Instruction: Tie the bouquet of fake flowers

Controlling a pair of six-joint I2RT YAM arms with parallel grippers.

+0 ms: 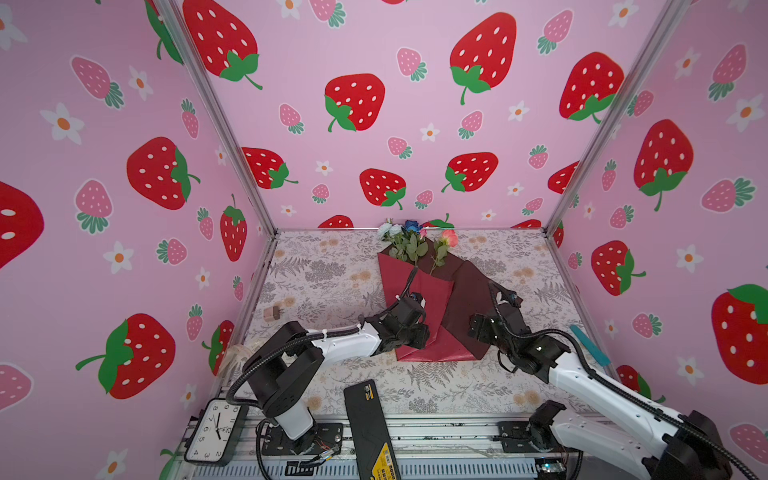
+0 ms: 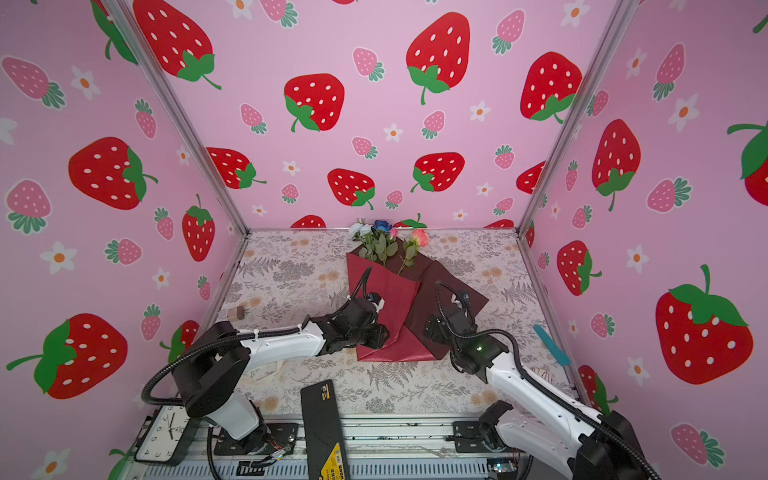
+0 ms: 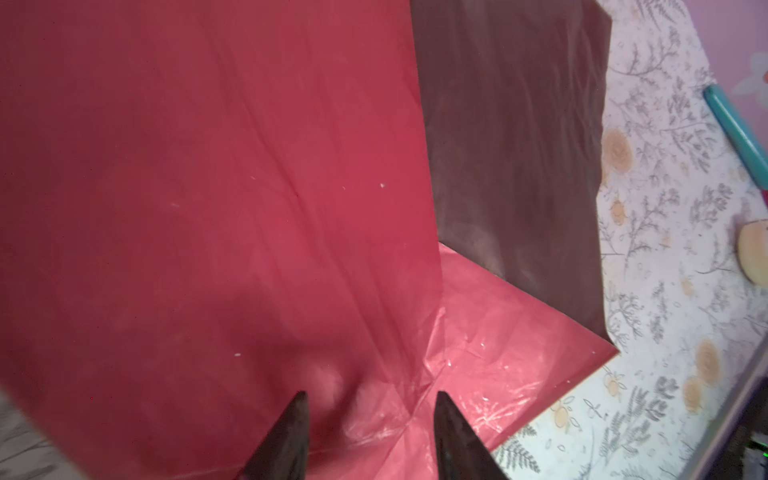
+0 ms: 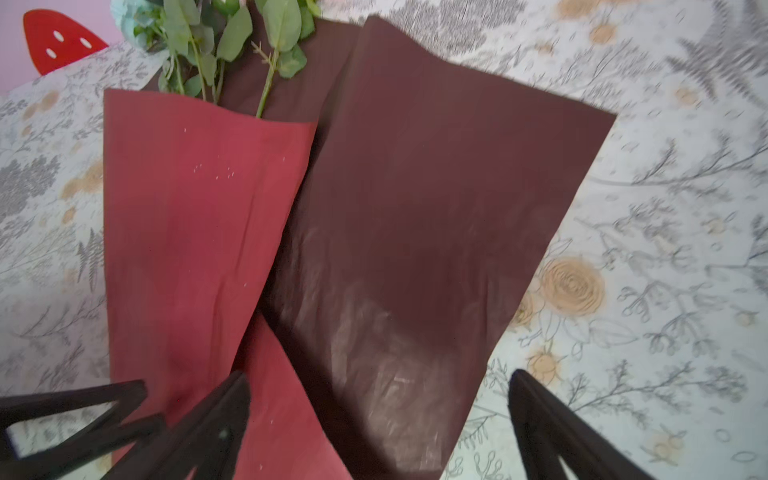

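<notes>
Wrapping is the part that looks half done; tying is the part that is not begun. Nearest me, the narrow foot of the bouquet of fake flowers (image 1: 436, 299) lies flat on the flowered table (image 1: 332, 270). Its red flap (image 3: 208, 208) is folded across the middle, and a darker flap (image 4: 415, 208) lies loosely open on my right side. Nowhere along it do I see a ribbon or a knot, so I judge that the darker flap is yet to be closed and the whole tie lies ahead. Farther off, leaves (image 4: 237, 33) poke out of the wrap's mouth, and the blooms (image 2: 380, 226) sit by the back wall.

My left gripper (image 3: 370, 415) hangs over the foot of the red flap, jaws partly apart, with puckered paper beneath the gap. Whether the tips touch it I cannot tell. My right gripper (image 4: 379, 374) stands spread wide just above the near end of the darker flap, clamping nothing. The leaves and blooms are well beyond both.
</notes>
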